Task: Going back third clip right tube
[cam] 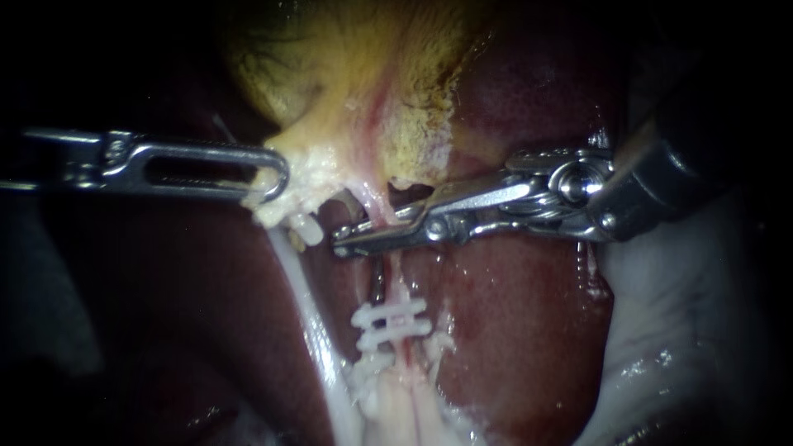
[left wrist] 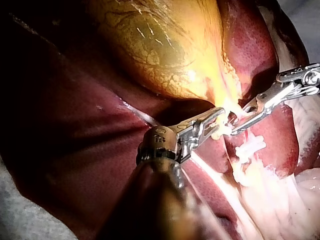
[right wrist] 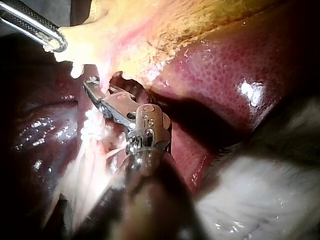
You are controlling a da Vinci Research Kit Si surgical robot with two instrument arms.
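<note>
The right tube [cam: 399, 285] runs down from the gallbladder [cam: 355, 66] over the liver [cam: 512, 314], with two white clips [cam: 392, 322] across it lower down. Just above them your right instrument [cam: 368, 231] lies across the tube, jaws slightly apart with the tube between them. Your left instrument [cam: 268, 186] has its jaws clamped on pale tissue [cam: 318, 165] at the gallbladder's foot.

The left instrument [left wrist: 216, 120] clamps its jaws on pale tissue [left wrist: 221, 133] at the narrow end of the yellow gallbladder [left wrist: 165, 50]. The right instrument [left wrist: 242, 120] reaches in just beside it. White clips [left wrist: 248, 149] lie near both tips, against the dark red liver [left wrist: 75, 140].
</note>
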